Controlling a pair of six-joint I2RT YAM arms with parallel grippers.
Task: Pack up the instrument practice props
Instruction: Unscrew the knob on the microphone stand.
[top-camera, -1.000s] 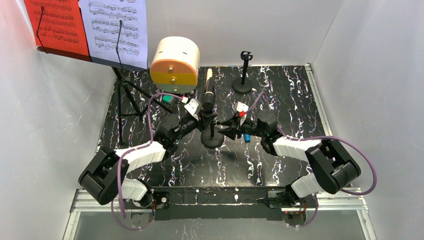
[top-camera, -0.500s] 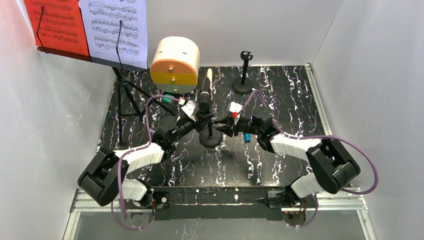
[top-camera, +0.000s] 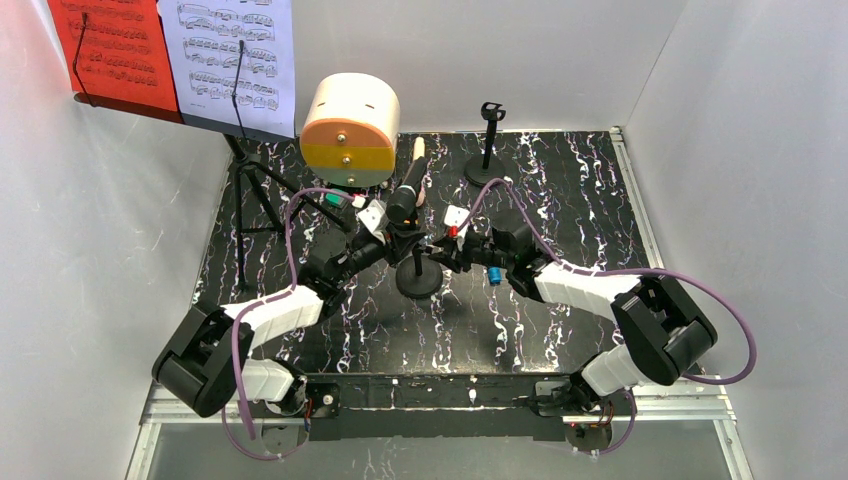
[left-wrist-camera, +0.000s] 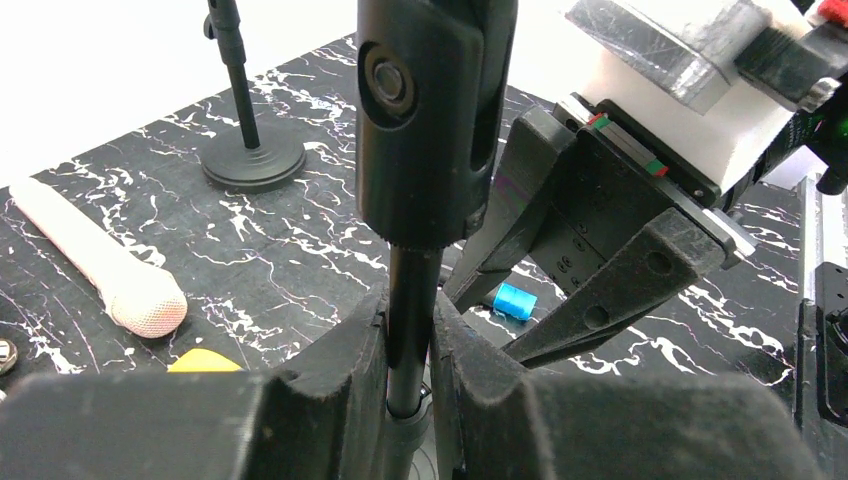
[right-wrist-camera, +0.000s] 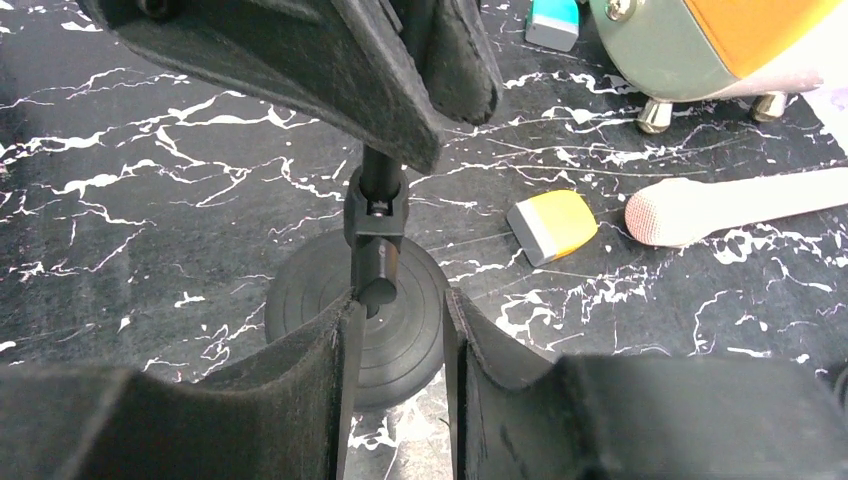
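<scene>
Left gripper (left-wrist-camera: 410, 345) is clamping the thin stem of a small black round-based mic holder (top-camera: 418, 282), its fingers pressing the stem from both sides just below the clip. The holder is standing upright near the middle of the black white-veined marbled tabletop (top-camera: 580, 200). A black handheld microphone (top-camera: 404, 198) is sitting in the clip and tilting toward 12 o'clock.

Right gripper (right-wrist-camera: 397, 310) is reaching in from 3 o'clock, low at the stem's bottom joint above the disc base. Its jaws are standing apart, one on each side of the joint, with a gap showing on one side. Both grippers are crowding the same stem, so the right one's body is blocking the 3 o'clock side.

A small blue cylinder (top-camera: 493, 275) is lying at 3 o'clock of the base, under the right wrist. Toward 12 o'clock, a yellow-and-white wedge-shaped piece (right-wrist-camera: 552, 225) is lying flat. Just past it a cream microphone (right-wrist-camera: 720, 205) is lying with its head pointing to 6 o'clock.

Farther back:
- A teal-green block (top-camera: 333, 200) is sitting at 10 o'clock.
- A cream, orange and green barrel-shaped box (top-camera: 350, 125) is standing on small metal feet at 11 o'clock.
- A second black round-based mic holder (top-camera: 486, 172) is standing upright at 1 o'clock.

In the far 10 o'clock corner, a black music rack with tripod legs (top-camera: 243, 190) is holding a red sheet-music page (top-camera: 110, 50) and a white sheet-music page (top-camera: 230, 55) side by side.
</scene>
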